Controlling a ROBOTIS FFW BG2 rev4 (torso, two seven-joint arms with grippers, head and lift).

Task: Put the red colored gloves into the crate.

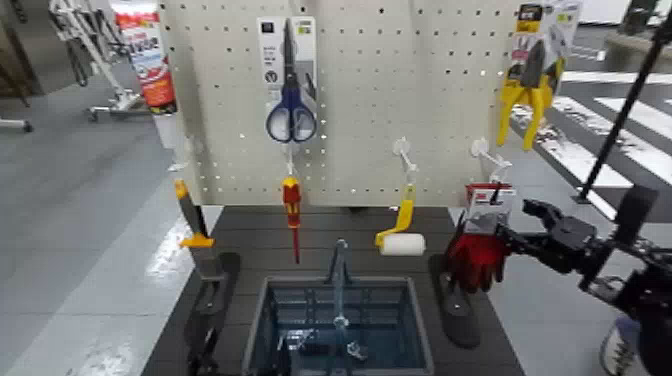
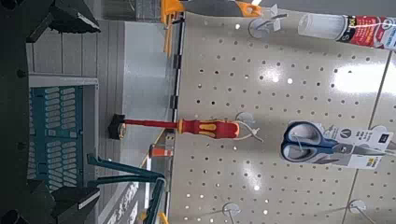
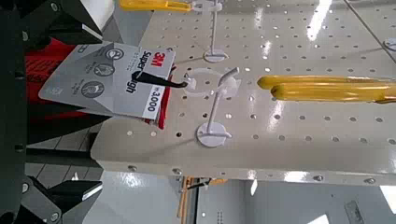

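Currently, red gloves (image 1: pixel 478 264) hanging just before right tool (image 1: pixel 516 224), its tips apart, left tool (image 1: pixel 204 345) beside crate (image 1: pixel 261 318).

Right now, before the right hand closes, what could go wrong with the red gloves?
The right hand is at the red gloves, jaws apart. Possible risks:
1. It may grip mostly the printed card, which could bend or slip.
2. The black hanger on the card is near the white hook and might snag when pulled.
3. The crate's handle stands upright, so the gloves could catch on it.
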